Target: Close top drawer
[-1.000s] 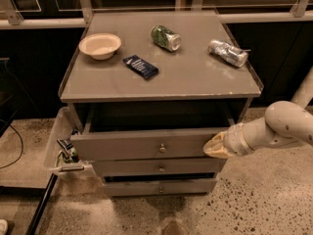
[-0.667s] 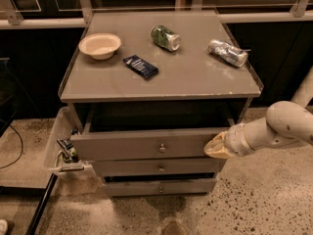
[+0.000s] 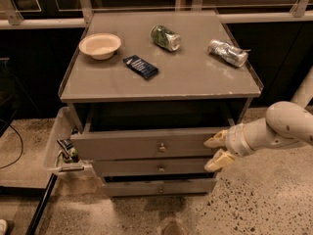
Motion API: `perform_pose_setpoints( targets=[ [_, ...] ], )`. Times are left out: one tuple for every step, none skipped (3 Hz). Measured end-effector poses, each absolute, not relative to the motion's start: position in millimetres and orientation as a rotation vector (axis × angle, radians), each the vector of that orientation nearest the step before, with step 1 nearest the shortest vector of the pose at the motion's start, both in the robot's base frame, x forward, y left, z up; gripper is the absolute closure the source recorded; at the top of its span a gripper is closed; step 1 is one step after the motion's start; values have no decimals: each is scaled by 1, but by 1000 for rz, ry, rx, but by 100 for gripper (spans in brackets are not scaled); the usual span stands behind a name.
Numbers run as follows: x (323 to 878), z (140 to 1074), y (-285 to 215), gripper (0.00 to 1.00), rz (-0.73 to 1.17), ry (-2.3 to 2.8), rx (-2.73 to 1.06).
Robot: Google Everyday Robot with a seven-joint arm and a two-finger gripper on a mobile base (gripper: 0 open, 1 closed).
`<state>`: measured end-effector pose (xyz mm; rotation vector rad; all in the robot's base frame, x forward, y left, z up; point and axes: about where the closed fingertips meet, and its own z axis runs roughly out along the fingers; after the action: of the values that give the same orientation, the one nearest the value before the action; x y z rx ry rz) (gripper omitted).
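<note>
The top drawer [image 3: 142,145] is a wide grey drawer front with a small round metal knob [image 3: 161,147] at its centre. It stands pulled out from the grey cabinet, with a dark gap behind it under the cabinet top. My gripper [image 3: 216,151] is at the drawer front's right end, on a white arm coming in from the right. Its two cream fingers [image 3: 215,141] are spread apart, one above the other, and hold nothing.
Two narrower drawer fronts [image 3: 159,168] sit below the top one. On the cabinet top [image 3: 195,77] lie a cream bowl [image 3: 100,45], a dark blue packet [image 3: 140,66], a green can [image 3: 165,37] and a silver can [image 3: 227,52]. A clear bin [image 3: 59,148] hangs on the left side.
The view looks almost the same, but the gripper has opened wide; it stays at the drawer front's right end and the drawer stays pulled out.
</note>
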<state>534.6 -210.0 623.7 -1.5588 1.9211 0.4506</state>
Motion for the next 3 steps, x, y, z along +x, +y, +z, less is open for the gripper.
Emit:
perform_pose_setpoints(
  targets=[
    [535, 624, -210, 0, 451, 1921, -1559],
    [529, 631, -212, 0, 445, 1918, -1554],
    [522, 639, -221, 0, 418, 1930, -1535]
  ],
)
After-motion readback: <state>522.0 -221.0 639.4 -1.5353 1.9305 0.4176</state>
